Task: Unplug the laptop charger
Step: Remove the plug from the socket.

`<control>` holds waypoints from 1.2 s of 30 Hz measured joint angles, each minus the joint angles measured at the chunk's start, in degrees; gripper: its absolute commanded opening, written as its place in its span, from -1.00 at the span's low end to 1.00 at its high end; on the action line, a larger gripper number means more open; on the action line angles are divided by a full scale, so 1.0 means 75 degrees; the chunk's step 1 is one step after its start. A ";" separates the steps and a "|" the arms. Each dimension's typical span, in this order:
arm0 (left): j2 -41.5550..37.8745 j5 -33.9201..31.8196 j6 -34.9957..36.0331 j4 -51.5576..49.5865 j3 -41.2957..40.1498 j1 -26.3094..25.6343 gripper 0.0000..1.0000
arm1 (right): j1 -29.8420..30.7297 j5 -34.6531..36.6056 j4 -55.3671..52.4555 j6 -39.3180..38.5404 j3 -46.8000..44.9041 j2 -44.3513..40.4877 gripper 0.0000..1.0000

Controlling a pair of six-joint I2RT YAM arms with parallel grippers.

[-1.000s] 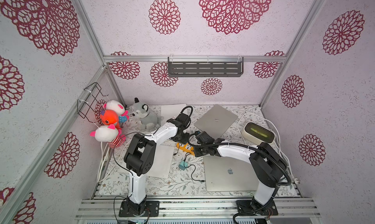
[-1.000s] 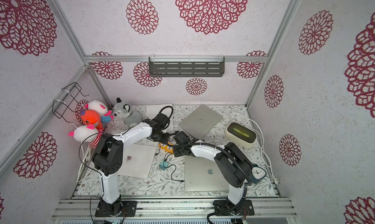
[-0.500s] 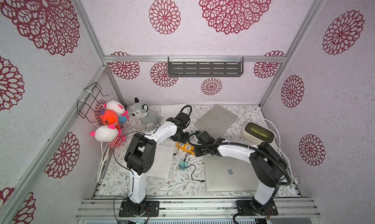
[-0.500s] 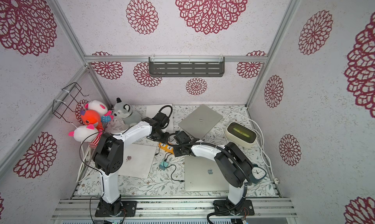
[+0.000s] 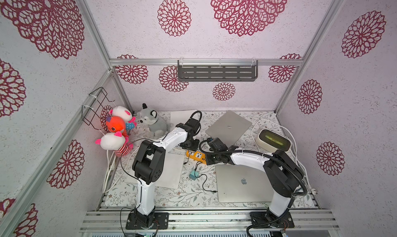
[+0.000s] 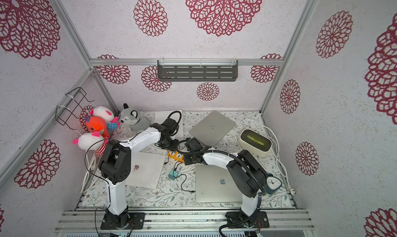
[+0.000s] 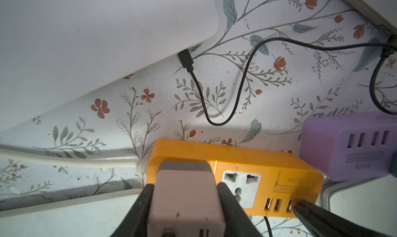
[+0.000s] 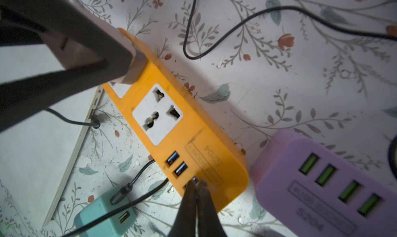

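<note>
The laptop charger (image 7: 184, 195), a pale pink block, stands on the end socket of an orange power strip (image 7: 268, 167); its prongs are hidden. My left gripper (image 7: 185, 186) is shut on the charger, one black finger on each side. In the right wrist view the charger (image 8: 137, 59) meets the strip (image 8: 193, 126) at its far end. My right gripper (image 8: 196, 182) is shut, and its tips press on the strip by the USB ports. In a top view both grippers meet over the strip (image 5: 195, 156).
A purple power strip (image 8: 322, 182) lies beside the orange one. A teal adapter (image 8: 103, 214) with black cables sits nearby. A white laptop (image 8: 32, 139) has a black cable plugged in. Silver laptops (image 5: 242, 182) (image 5: 228, 126), plush toys (image 5: 153, 123) and a cream box (image 5: 272, 140) surround the spot.
</note>
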 measured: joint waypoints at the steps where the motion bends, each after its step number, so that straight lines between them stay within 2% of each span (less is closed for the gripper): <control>1: 0.0000 0.0140 -0.0020 0.0015 -0.0012 0.0067 -0.21 | -0.0006 -0.0006 0.0000 0.0000 0.0000 0.0003 -0.83; 6: -0.0003 0.0335 -0.0061 0.0026 -0.0020 0.0163 -0.22 | -0.0012 -0.0026 0.0000 0.0000 0.0000 0.0003 -0.84; 14: 0.0073 -0.0184 -0.0085 -0.0198 0.0143 -0.0052 -0.22 | -0.0015 -0.0026 0.0017 0.0003 0.0000 0.0017 -0.84; 23: 0.0087 0.0169 -0.0242 -0.0189 0.0146 0.0099 -0.22 | -0.0015 -0.0032 0.0012 0.0003 0.0009 0.0032 -0.84; 33: 0.0493 -0.0796 -0.0233 -0.0868 0.0819 -0.0309 -0.23 | -0.0029 -0.0055 -0.0003 0.0003 0.0061 0.0073 -0.85; 36: 0.0498 -0.0842 -0.0233 -0.0883 0.0825 -0.0335 -0.23 | -0.0029 -0.0055 -0.0003 0.0003 0.0061 0.0073 -0.85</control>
